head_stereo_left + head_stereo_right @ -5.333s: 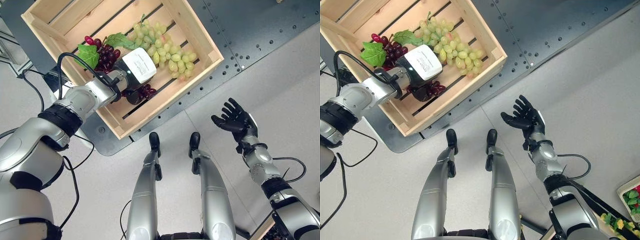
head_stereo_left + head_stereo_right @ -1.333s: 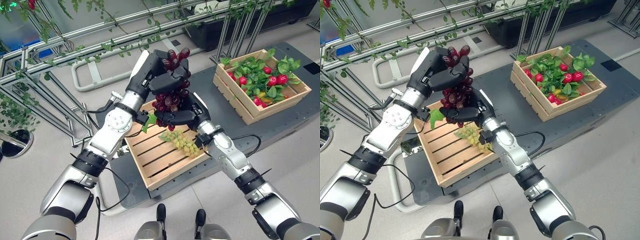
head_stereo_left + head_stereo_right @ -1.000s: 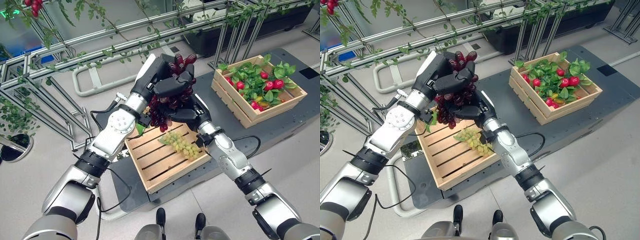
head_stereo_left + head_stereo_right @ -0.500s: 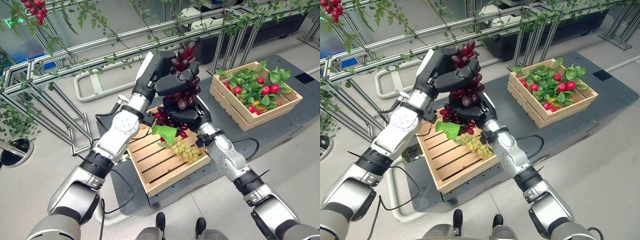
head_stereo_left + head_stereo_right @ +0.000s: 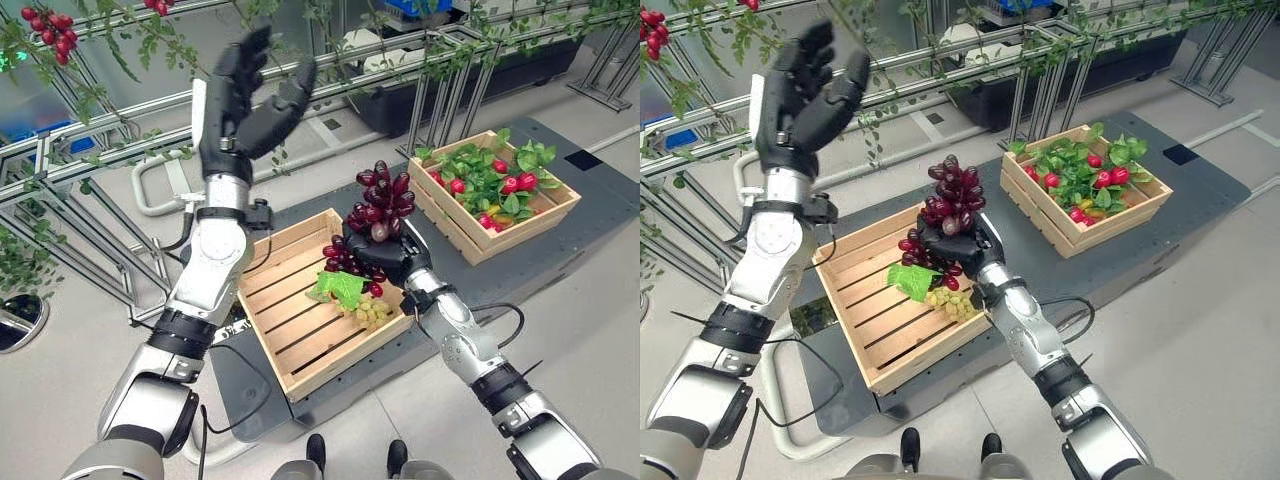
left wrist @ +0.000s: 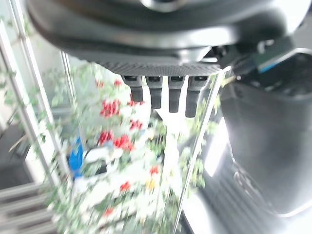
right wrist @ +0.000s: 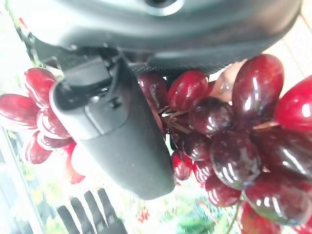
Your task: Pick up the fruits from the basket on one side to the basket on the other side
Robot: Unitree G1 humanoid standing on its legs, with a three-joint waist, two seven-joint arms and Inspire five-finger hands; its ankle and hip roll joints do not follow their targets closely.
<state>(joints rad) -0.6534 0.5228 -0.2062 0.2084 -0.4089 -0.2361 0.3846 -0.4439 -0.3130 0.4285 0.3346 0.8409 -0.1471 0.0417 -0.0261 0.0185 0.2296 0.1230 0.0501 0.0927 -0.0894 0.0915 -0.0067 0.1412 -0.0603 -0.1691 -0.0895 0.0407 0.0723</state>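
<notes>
In the left eye view, the right hand (image 5: 388, 255) is closed around the bunch of red grapes (image 5: 378, 205), fingers curled around its middle. It hovers above the near crate (image 5: 262, 262). Just below the hand lie the green grapes (image 5: 369, 312), with a green leaf (image 5: 338, 288) hanging from the red bunch. The left hand (image 5: 243, 105) is raised high, well apart from the fruit, fingers loosely spread and holding nothing.

In the right eye view, the far crate (image 5: 1127, 217), already full of leaves and red fruit, stands beyond the right hand, to its outer side.

In the left wrist view, the straight fingers (image 6: 168, 95) hold nothing.

In the right wrist view, the thumb (image 7: 117, 134) presses against the grapes.

The bunch is gripped in the closed hand, top-heavy. I think a quick swing toward the far crate could tip it out, or the trailing leaf may catch.
</notes>
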